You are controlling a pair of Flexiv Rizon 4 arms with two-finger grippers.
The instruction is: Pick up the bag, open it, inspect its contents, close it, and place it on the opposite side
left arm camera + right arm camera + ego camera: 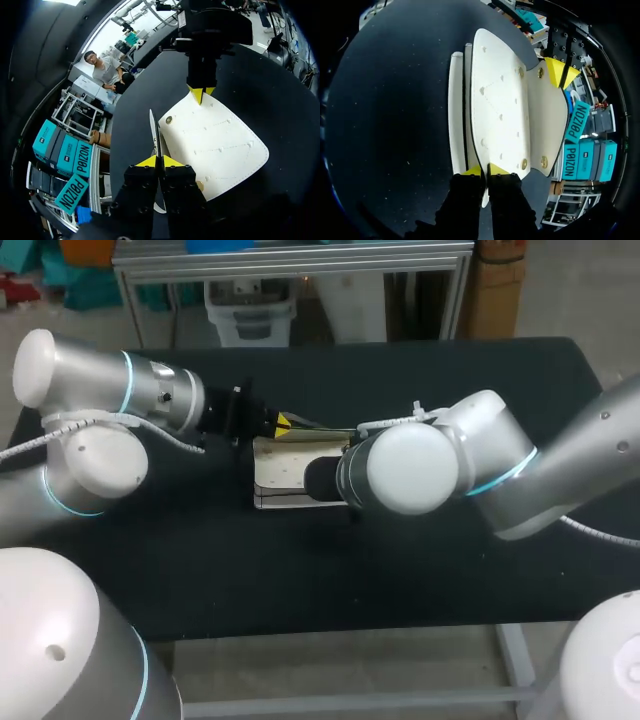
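Note:
A white bag (283,472) lies mid-table on the black top, its flap lifted away from the body. My left gripper (283,426) is shut on the flap's edge; in the left wrist view the flap (154,132) shows edge-on between that gripper's (159,161) yellow tips. My right gripper (486,171) is shut on the rim of the bag's front panel (497,110). In the head view it is hidden behind its own wrist. Each wrist view shows the other arm's gripper, the right gripper (201,93) and the left gripper (560,74), pinching the bag's far side. The flap (547,117) carries round snaps. The inside is not visible.
The black table (400,570) spreads wide around the bag, with its front edge toward me and its back edge against a metal frame. Both arms meet over the middle, my right wrist (405,468) covering the bag's right part.

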